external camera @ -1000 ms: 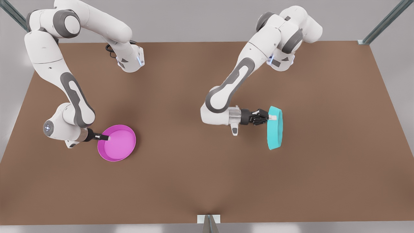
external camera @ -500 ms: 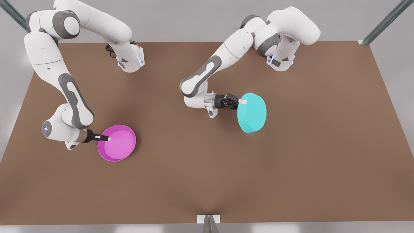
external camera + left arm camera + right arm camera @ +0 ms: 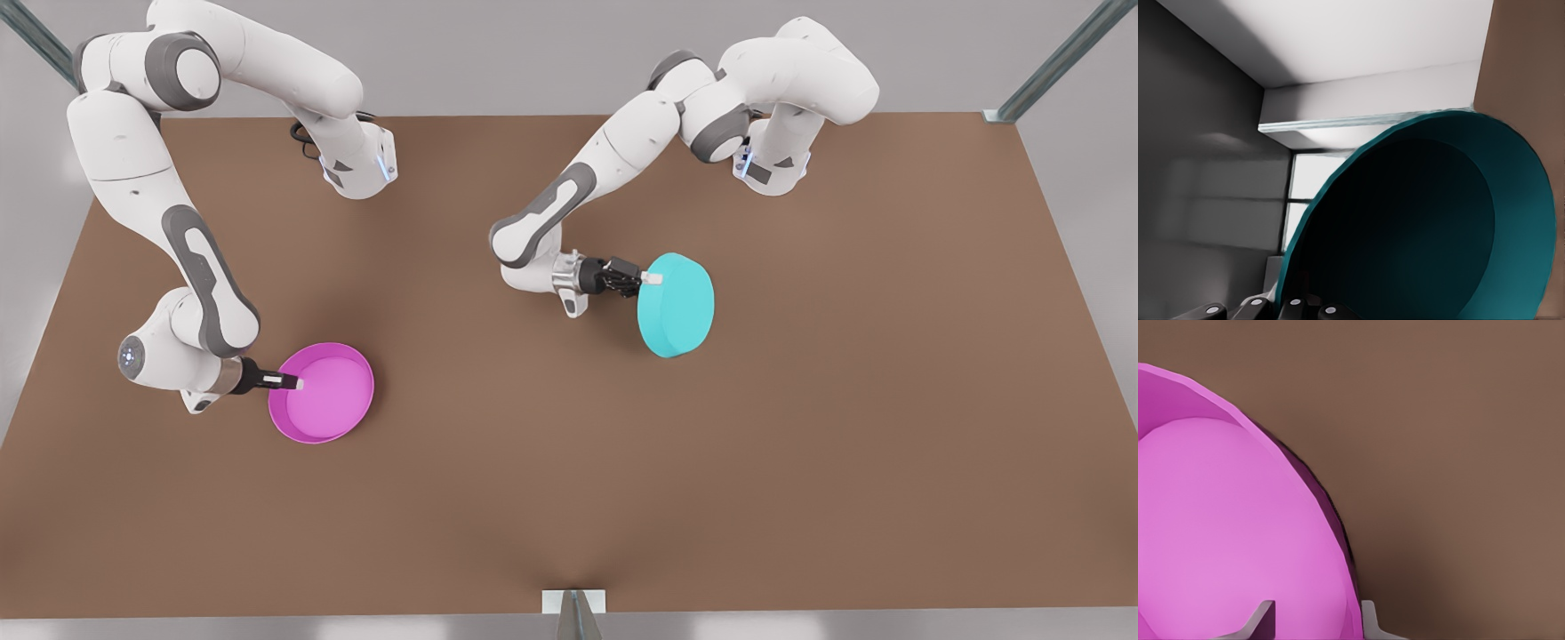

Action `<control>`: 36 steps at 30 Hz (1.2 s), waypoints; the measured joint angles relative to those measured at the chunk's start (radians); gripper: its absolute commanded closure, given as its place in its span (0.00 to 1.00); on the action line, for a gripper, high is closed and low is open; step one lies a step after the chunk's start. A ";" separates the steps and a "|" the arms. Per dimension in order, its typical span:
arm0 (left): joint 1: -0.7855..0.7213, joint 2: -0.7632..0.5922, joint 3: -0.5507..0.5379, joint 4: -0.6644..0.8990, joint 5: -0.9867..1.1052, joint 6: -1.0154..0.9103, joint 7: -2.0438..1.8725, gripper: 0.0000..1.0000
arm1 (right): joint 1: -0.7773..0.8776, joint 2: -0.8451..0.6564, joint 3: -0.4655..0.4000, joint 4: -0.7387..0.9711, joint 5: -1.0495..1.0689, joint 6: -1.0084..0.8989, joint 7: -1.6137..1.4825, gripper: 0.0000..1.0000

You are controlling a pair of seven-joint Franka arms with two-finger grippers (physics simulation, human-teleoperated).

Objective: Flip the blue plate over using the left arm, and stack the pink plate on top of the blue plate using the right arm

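Note:
The blue plate [image 3: 677, 307] hangs tilted over the middle of the table, its flat base turned toward the front view. My left gripper [image 3: 650, 278] is shut on its rim from the front view's left. The left wrist view looks into the plate's dark hollow side [image 3: 1431, 227]. The pink plate [image 3: 327, 396] lies right side up on the table at the front view's left. My right gripper [image 3: 296, 383] is at its rim, open. One fingertip [image 3: 1265, 617] is over the pink plate's inside [image 3: 1225, 533] and the other is just outside the rim.
The brown table [image 3: 800, 444] stretches wide around both plates. Both arm bases stand at its far edge, with a black cable [image 3: 300, 138] by one of them. A small metal bracket [image 3: 573, 604] sits at the near edge.
The left gripper carried the blue plate toward the front view's left and farther back, turning it from edge-on to base-up. The right gripper shifted only slightly at the pink plate's rim; that plate stayed put.

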 measured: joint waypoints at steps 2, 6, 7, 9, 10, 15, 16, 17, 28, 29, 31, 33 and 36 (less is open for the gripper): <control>0.000 0.003 -0.010 0.000 -0.017 0.003 -0.023 0.79 | 0.000 0.000 0.000 0.000 0.000 -0.001 -0.001 0.56; 0.004 0.005 -0.013 0.002 -0.049 0.010 -0.028 0.16 | 0.000 0.002 0.000 0.000 0.000 -0.002 -0.003 0.58; 0.003 0.005 -0.012 0.002 -0.059 0.013 -0.029 0.00 | -0.001 0.003 0.000 0.000 0.000 -0.002 -0.003 0.58; 0.003 0.005 -0.013 0.002 -0.074 0.012 -0.030 0.00 | -0.002 0.006 0.000 0.000 -0.001 -0.002 -0.005 0.58; 0.002 0.008 -0.013 0.002 -0.078 0.011 -0.029 0.00 | -0.002 0.006 0.000 0.000 -0.001 -0.002 -0.005 0.58; 0.001 0.014 -0.051 0.103 -0.121 0.011 -0.032 0.00 | -0.002 0.009 0.000 0.011 -0.002 -0.023 -0.015 0.72; 0.001 0.014 -0.056 0.132 -0.136 0.015 -0.066 0.00 | -0.002 0.009 0.000 0.012 -0.002 -0.023 -0.018 0.73; 0.002 0.014 -0.056 0.153 -0.157 0.024 -0.101 0.00 | -0.002 0.009 0.000 0.014 -0.002 -0.023 -0.019 0.74; 0.023 0.011 -0.052 0.298 -0.525 0.357 -0.633 0.00 | -0.006 0.014 0.000 0.017 0.009 -0.041 -0.049 0.79; 0.023 0.006 -0.052 0.306 -0.556 0.357 -0.634 0.00 | -0.006 0.014 0.000 0.017 0.010 -0.044 -0.048 0.79; 0.025 0.004 -0.050 0.325 -0.599 0.369 -0.637 0.00 | -0.008 0.014 0.000 0.023 0.009 -0.046 -0.048 0.79; 0.039 0.003 -0.054 0.345 -0.628 0.443 -0.699 0.00 | -0.009 0.014 0.000 0.023 0.008 -0.046 -0.048 0.79; 0.074 -0.012 -0.055 0.352 -0.676 0.566 -0.819 0.00 | -0.011 0.012 0.002 0.024 0.010 -0.050 -0.047 0.79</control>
